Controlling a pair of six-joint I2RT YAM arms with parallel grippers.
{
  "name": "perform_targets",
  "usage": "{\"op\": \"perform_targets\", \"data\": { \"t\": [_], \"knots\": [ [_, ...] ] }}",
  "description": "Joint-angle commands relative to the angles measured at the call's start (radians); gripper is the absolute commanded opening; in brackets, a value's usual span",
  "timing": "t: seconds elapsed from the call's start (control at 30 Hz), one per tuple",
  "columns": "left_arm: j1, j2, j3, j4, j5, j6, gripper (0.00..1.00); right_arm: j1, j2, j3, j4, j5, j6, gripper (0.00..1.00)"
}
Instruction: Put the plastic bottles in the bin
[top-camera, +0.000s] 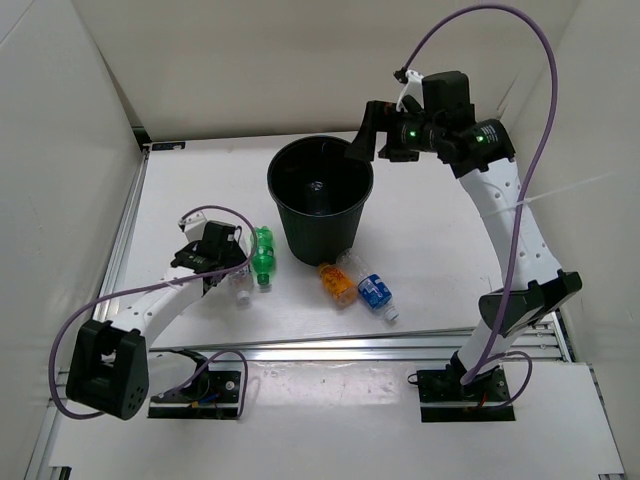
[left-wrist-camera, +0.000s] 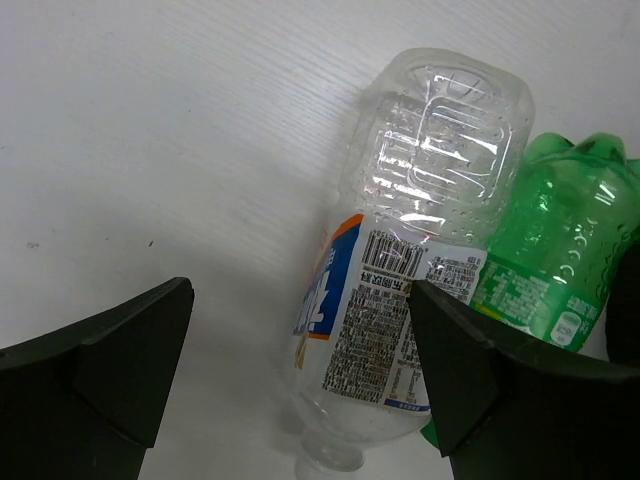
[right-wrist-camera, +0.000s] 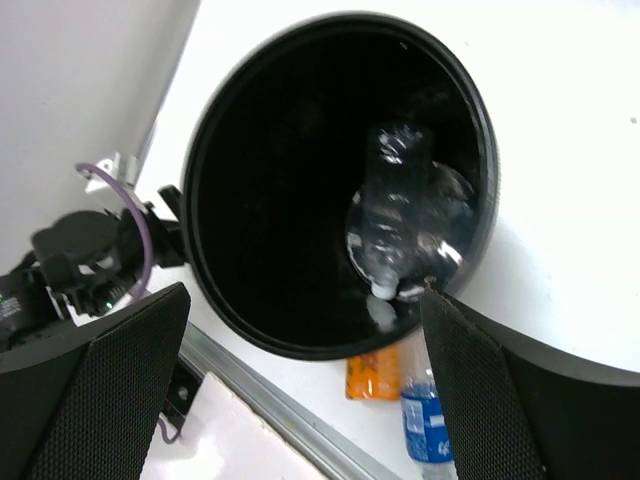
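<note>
Left gripper (left-wrist-camera: 301, 290): jaws spread wide, nothing between the pads. It hangs low over the worktop (top-camera: 440, 250). In the left wrist view a clear bottle with an orange and blue label (left-wrist-camera: 400, 300) lies on its side under the gap, closer to the finger on the right of that view, which overlaps its label. Whether that finger touches it I cannot tell. A green bottle (left-wrist-camera: 560, 250) lies against the clear one, on its far side from the gap.

Right gripper (right-wrist-camera: 305, 291): jaws also fully apart and empty. It is held above the black bin (right-wrist-camera: 480, 150), looking down into the mouth. A plain clear bottle (right-wrist-camera: 400, 220) lies inside the bin near the bottom, cap toward the near wall.

On the worktop just outside the bin's base, an orange bottle (right-wrist-camera: 375, 372) and a blue-label bottle (right-wrist-camera: 430, 430) lie side by side.

Arm pose, top view: the left arm runs low and forward from its base, with the wrist tipped down at the two bottles left of the bin. The right arm rises steeply from its base and bends at the elbow toward the left. Its wrist is tipped partly down and the fingers are over the bin's far right rim. The two arms are well apart, with the bin between them.
</note>
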Motion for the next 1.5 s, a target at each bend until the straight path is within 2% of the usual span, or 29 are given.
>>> {"op": "perform_targets", "data": {
  "t": [0.0, 0.27, 0.5, 0.73, 0.87, 1.03, 1.27, 1.33, 1.4, 1.47],
  "knots": [
    [0.003, 0.018, -0.011, 0.058, 0.037, 0.017, 1.0, -0.032, -0.052, -0.023, -0.012, -0.015, -0.036, 1.0],
    [0.003, 0.083, 0.001, 0.104, 0.076, 0.008, 1.0, -0.078, -0.07, -0.047, -0.034, -0.061, -0.045, 1.0],
    [0.003, 0.103, 0.13, 0.104, 0.056, 0.045, 1.0, -0.096, -0.092, -0.107, -0.034, -0.081, -0.045, 1.0],
    [-0.007, 0.132, 0.197, 0.104, 0.056, 0.065, 1.0, -0.116, -0.101, -0.127, -0.034, -0.09, -0.045, 1.0],
    [-0.016, 0.179, 0.207, 0.104, 0.074, 0.074, 1.0, -0.126, -0.101, -0.127, -0.034, -0.101, -0.045, 1.0],
    [-0.036, 0.231, 0.179, 0.17, 0.164, 0.074, 1.0, -0.149, -0.11, -0.136, -0.034, -0.133, -0.036, 1.0],
    [-0.047, 0.278, 0.113, 0.191, 0.174, 0.083, 1.0, -0.193, -0.119, -0.168, -0.025, -0.162, -0.017, 1.0],
    [-0.047, 0.268, 0.076, 0.191, 0.16, 0.074, 0.95, -0.202, -0.119, -0.178, -0.025, -0.175, -0.017, 1.0],
    [-0.047, 0.224, 0.038, 0.191, 0.139, 0.074, 0.76, -0.202, -0.128, -0.19, -0.015, -0.175, -0.017, 1.0],
    [-0.036, 0.195, 0.018, 0.182, 0.117, 0.074, 0.68, -0.202, -0.129, -0.202, -0.015, -0.184, -0.017, 1.0]
  ]
}}
